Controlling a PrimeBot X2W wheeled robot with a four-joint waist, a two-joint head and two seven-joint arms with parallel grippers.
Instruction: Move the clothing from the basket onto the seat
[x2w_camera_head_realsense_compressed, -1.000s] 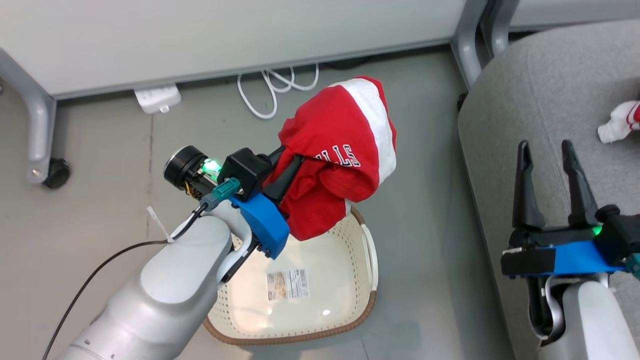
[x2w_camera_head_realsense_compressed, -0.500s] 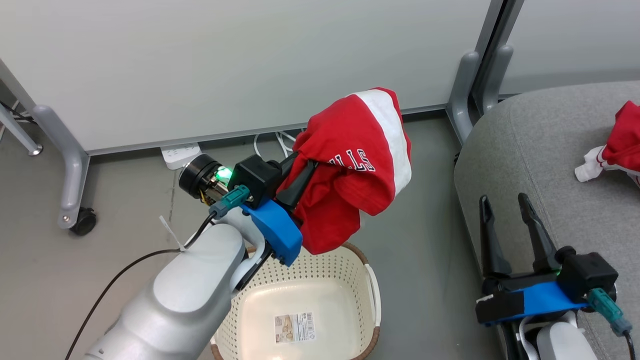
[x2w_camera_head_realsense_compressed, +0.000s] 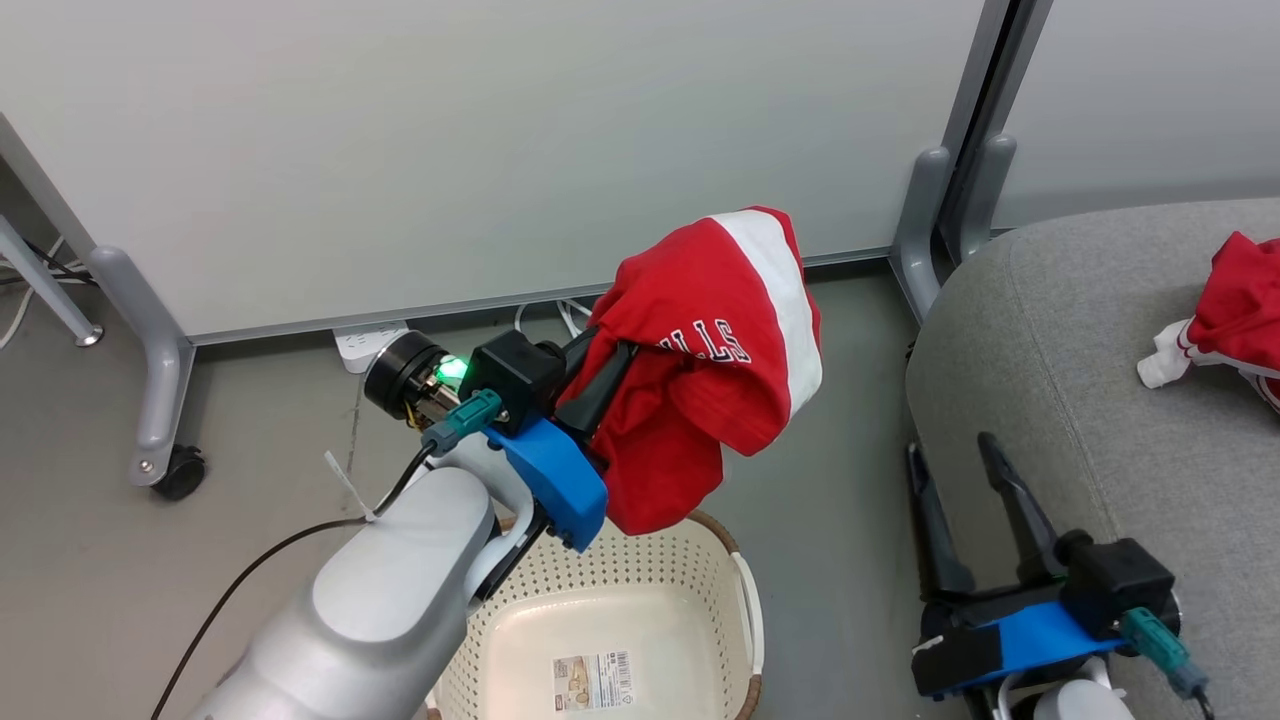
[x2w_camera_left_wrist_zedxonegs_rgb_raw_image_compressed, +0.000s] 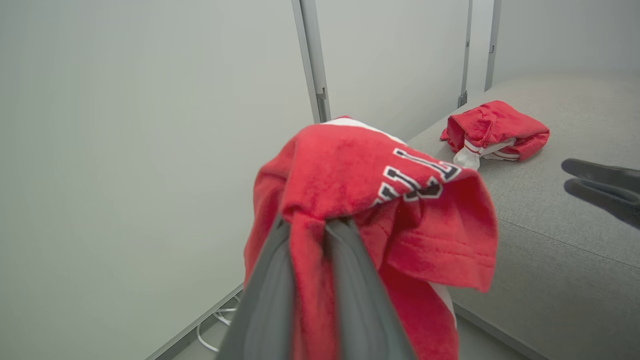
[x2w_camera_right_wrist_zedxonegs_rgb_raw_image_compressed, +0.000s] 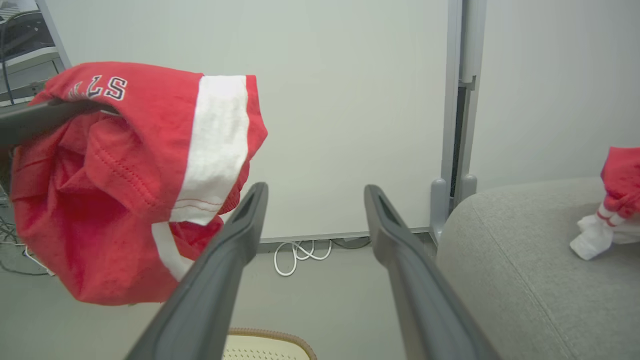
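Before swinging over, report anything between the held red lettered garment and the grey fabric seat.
Nothing visible: bare floor separates the red lettered garment from the grey fabric seat. The open right gripper hovers beside that path.

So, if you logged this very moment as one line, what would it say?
left claw: shut on lettered red garment, held above basket | right claw: open, empty | other red garment: on seat

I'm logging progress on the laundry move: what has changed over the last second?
The head camera tilted up, shifting the picture. Relative to the basket, the left gripper has lifted the lettered red garment slightly. The right gripper drew back from over the seat to its edge. Unchanged: left shut on the garment, right open, second red garment on the seat.
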